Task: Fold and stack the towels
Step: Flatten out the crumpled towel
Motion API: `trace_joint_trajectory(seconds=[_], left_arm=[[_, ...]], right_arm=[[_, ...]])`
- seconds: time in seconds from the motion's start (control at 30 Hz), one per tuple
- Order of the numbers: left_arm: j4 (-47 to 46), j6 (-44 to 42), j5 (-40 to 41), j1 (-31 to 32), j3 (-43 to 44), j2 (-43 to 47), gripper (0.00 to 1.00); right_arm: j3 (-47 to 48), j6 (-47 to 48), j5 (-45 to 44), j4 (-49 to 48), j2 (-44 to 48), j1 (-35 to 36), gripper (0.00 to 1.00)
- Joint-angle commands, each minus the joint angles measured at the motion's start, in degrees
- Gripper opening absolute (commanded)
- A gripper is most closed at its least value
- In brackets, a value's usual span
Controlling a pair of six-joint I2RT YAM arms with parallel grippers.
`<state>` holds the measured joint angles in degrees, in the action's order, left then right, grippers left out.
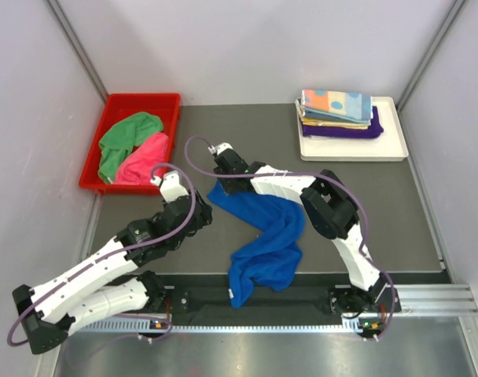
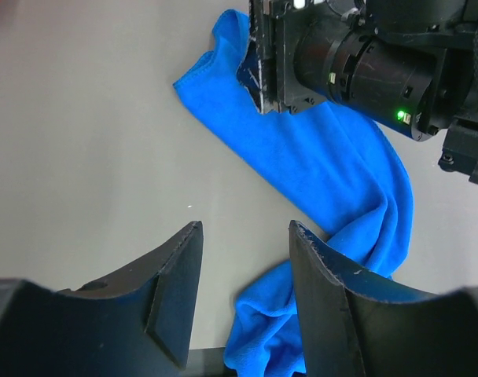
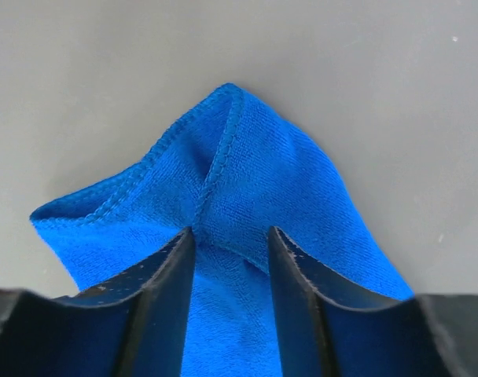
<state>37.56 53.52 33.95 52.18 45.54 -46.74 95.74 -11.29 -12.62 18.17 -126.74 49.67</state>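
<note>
Blue towel [image 1: 264,239] crumpled, twisted lengthwise mid-table betw arms. Right gripper [image 3: 229,239] closing on its far corner fold. Left gripper [image 2: 245,229] spread, empty, nearby. Green [image 1: 121,141] + pink towels [image 1: 147,161] in red bin [image 1: 141,100]; folded stack [image 1: 337,111] on white tray [image 1: 392,149].

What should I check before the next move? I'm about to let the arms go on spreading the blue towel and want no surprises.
1. Right gripper on a corner of the blue towel: ok, fingers straddle the hemmed corner; a firm pinch, cannot tell.
2. Left gripper free: ok, open over bare mat, holding nothing.
3. Towel flat: not ok, it lies twisted and bunched.
4. Stack on the white tray tidy: ok, folded towels piled.
5. Red bin emptied: not ok, green towel and pink towel remain.
</note>
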Motion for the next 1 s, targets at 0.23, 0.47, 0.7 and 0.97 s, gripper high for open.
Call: trace_joint_trajectory(seconds=[0.23, 0.47, 0.7, 0.97], left_arm=[[-3.1, -1.3, -2.4, -0.9, -1.8, 2.3, 0.53], [-2.3, -1.2, -2.5, -1.0, -1.8, 2.4, 0.52], [-2.7, -0.6, -2.4, -1.2, -2.8, 2.3, 0.52], [-7.2, -1.1, -5.4, -3.0, -3.5, -1.0, 0.53]], right_arm=[[0.9, -1.5, -4.3, -4.1, 2.5, 0.8, 0.38], [2.7, -2.2, -3.4, -3.8, 1.5, 0.3, 0.25], [0.2, -2.9, -4.3, -4.6, 4.7, -0.8, 0.11], [-5.6, -3.7, -1.1, -5.4, 13.0, -5.2, 0.09]])
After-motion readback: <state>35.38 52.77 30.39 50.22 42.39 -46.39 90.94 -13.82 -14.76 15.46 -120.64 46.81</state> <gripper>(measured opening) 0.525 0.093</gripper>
